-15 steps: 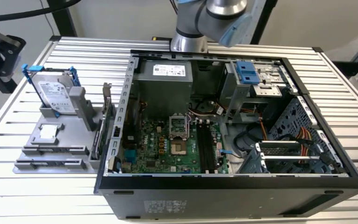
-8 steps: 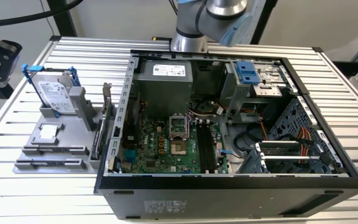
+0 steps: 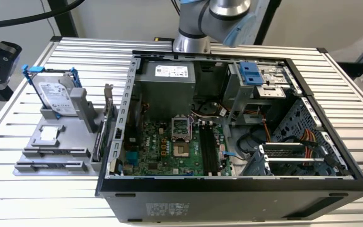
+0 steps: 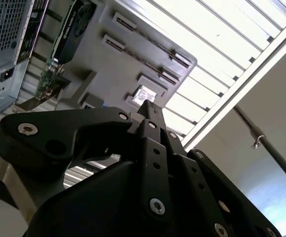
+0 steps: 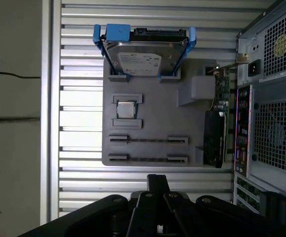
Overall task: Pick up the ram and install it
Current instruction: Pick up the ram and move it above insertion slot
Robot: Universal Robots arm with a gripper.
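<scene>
At the exterior view's left the gripper [image 5: 157, 183] hangs high, fingers pressed together on nothing; below it the ram [image 5: 147, 159] stands on edge in the gray tray [image 5: 152, 113], long axis pointing right toward the computer case [image 3: 232, 189].

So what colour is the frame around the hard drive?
Blue; the hard drive frame shows best in the first wrist view.

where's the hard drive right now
The hard drive stands on edge in the grey parts holder, on the exterior view's left, outside the open computer case, with the small square chip next to it.
</scene>
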